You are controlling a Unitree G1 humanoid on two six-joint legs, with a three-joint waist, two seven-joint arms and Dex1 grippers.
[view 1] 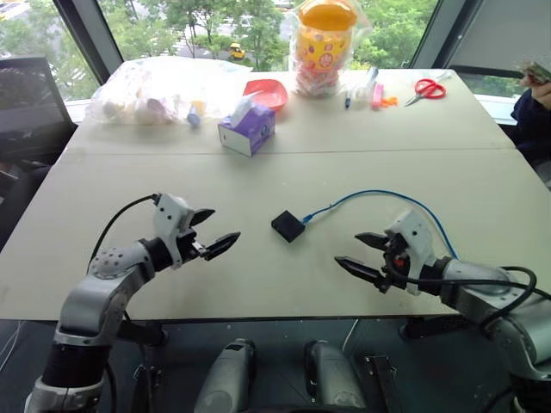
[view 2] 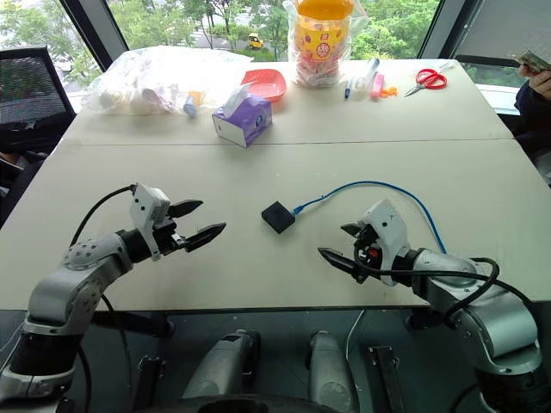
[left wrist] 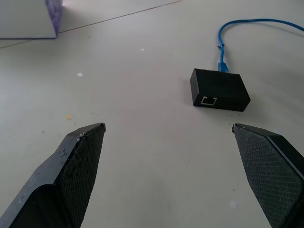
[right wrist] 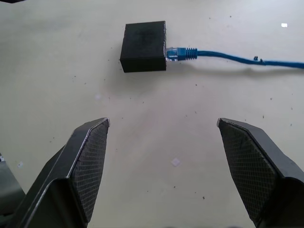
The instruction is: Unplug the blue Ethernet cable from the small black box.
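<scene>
The small black box point(view 1: 288, 225) lies on the beige table between my two arms. Its far-right side holds the plug of the blue Ethernet cable point(view 1: 379, 194), which arcs right and runs down past my right arm. In the right wrist view the plug point(right wrist: 179, 52) sits in the box point(right wrist: 144, 46). My left gripper point(view 1: 210, 233) hovers left of the box, open and empty, pointing toward it. My right gripper point(view 1: 360, 252) hovers right of and nearer than the box, open and empty. The left wrist view shows the box point(left wrist: 219, 90) with an empty port facing the camera and the cable point(left wrist: 232, 31) behind it.
A purple-and-white tissue box point(view 1: 247, 127) stands farther back. Along the far edge are a plastic bag of items point(view 1: 159, 90), a red dish point(view 1: 266, 92), an orange-lidded jar point(view 1: 323, 43), pens point(view 1: 374, 90) and red scissors point(view 1: 425, 89). A person's arm point(view 1: 534, 112) is at far right.
</scene>
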